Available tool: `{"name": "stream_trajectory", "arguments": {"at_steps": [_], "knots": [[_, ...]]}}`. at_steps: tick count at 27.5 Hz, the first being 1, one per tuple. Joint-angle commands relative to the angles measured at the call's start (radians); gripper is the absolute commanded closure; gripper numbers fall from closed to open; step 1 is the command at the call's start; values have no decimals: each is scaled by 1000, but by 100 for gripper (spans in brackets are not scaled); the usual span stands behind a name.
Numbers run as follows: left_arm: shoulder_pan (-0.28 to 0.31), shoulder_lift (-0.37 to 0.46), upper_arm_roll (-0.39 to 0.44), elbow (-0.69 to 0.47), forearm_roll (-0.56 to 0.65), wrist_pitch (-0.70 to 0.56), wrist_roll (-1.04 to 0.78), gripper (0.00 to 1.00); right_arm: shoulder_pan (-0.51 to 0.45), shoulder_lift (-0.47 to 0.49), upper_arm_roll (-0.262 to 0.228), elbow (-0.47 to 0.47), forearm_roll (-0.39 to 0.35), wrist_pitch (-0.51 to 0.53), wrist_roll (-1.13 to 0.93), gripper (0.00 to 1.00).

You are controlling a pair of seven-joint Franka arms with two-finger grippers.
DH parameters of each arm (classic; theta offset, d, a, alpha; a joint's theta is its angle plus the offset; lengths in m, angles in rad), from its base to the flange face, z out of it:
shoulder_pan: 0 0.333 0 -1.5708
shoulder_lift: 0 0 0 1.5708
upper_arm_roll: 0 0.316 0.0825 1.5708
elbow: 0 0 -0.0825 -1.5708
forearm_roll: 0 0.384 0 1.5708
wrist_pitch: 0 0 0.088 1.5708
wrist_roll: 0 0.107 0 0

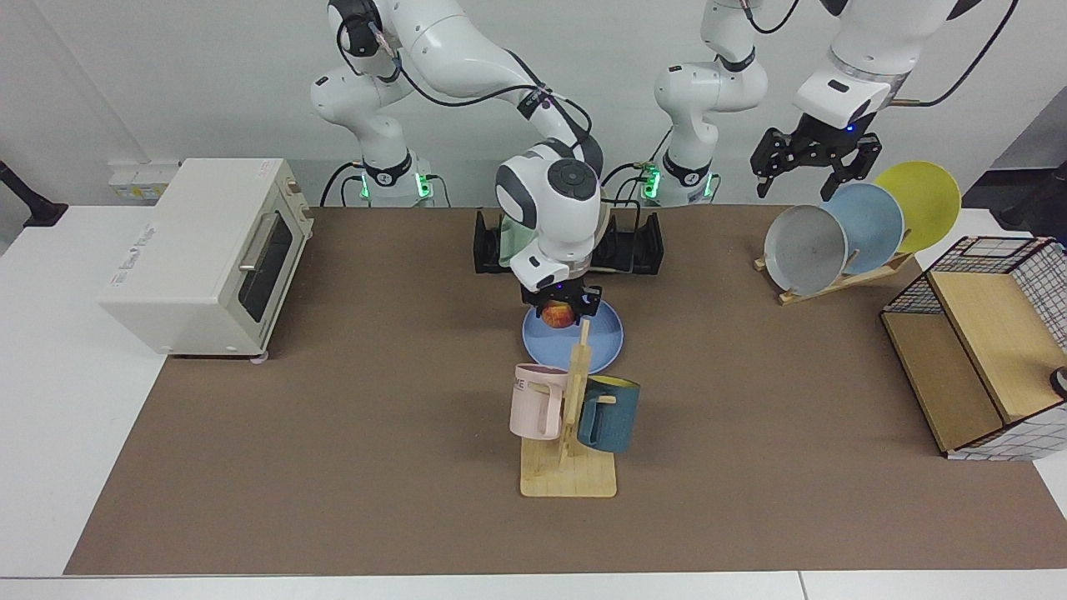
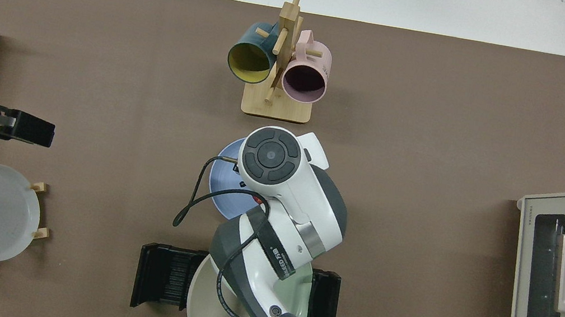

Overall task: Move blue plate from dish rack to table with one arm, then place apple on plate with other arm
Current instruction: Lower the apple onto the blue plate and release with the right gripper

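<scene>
The right gripper (image 1: 560, 310) hangs just over the blue plate (image 1: 604, 342), its fingers closed on the apple (image 1: 558, 315); the plate lies flat on the brown mat of the table (image 1: 333, 433), between the black dish rack (image 1: 642, 246) and the wooden mug tree (image 1: 571, 417). The left gripper (image 1: 815, 162) waits high above the wooden plate stand (image 1: 834, 279), fingers spread and empty. Released from too high, the round apple would likely roll off the shallow rim; lowering off-centre could tip the plate
</scene>
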Motion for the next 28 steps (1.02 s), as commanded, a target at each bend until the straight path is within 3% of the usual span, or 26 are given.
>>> {"name": "stream_trajectory", "arguments": {"at_steps": [1, 5, 6, 7, 8, 9, 15, 20, 28], "knots": [[4, 35, 0, 63, 19, -26, 9, 0, 30, 47, -6, 31, 50, 32, 33, 100], [3, 20, -2, 51, 13, -27, 11, 0, 43, 47, -6, 6, 58, 57, 33, 96], [4, 20, -2, 51, 13, -27, 9, 0, 43, 47, -6, -10, 55, 72, 31, 77], [4, 19, -2, 49, 13, -29, 9, 0, 41, 45, -6, -25, 55, 91, 30, 45], [4, 17, -2, 49, 13, -30, 5, 0, 40, 42, -6, -36, 55, 101, 28, 6], [4, 15, -2, 49, 13, -30, 3, 0, 38, 40, -6, -41, 52, 101, 25, 0], [4, 15, 0, 49, 11, -29, 5, 0, 26, 24, -9, -13, 50, 60, 21, 0], [7, 15, 0, 49, 11, -29, 5, 0, -26, -12, -12, 59, 43, -78, -21, 0], [7, 12, 0, 49, 11, -29, 5, 0, -205, -154, -10, 48, 40, -122, -281, 0]]}}
